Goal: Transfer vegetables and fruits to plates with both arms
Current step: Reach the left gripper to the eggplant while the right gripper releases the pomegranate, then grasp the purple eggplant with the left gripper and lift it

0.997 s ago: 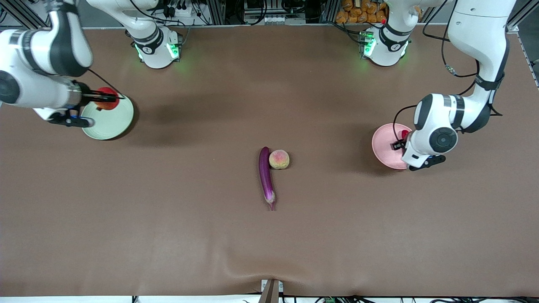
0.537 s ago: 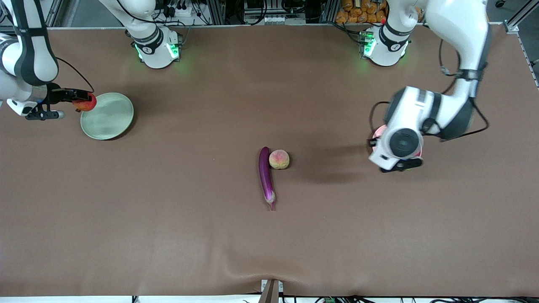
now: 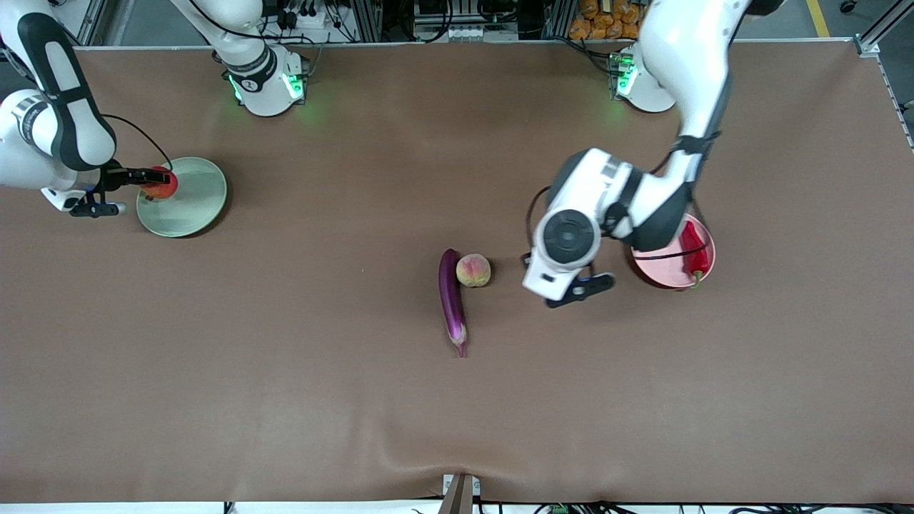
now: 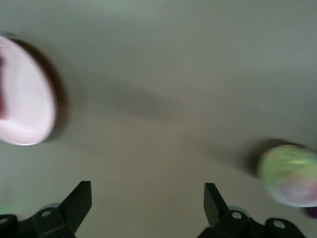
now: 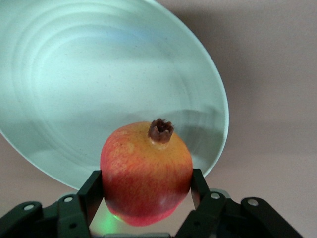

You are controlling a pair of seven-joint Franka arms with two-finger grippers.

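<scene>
Our right tool (image 5: 147, 191) was clenched on the round red pomegranate (image 5: 146, 173), hanging over the pale green plate's (image 3: 193, 207) rim; we judged it should lower toward the middle before letting go, since a smooth ball rolls on a shallow matte dish. Our left tool (image 4: 147, 204) stood released above the bare brown desk (image 3: 285, 400), heading, it seemed, for the glossy slender eggplant beside the blurred blushed peach (image 3: 473, 270). The shiny chili pepper (image 3: 693, 251) lay in the pink plate (image 3: 660, 275).
</scene>
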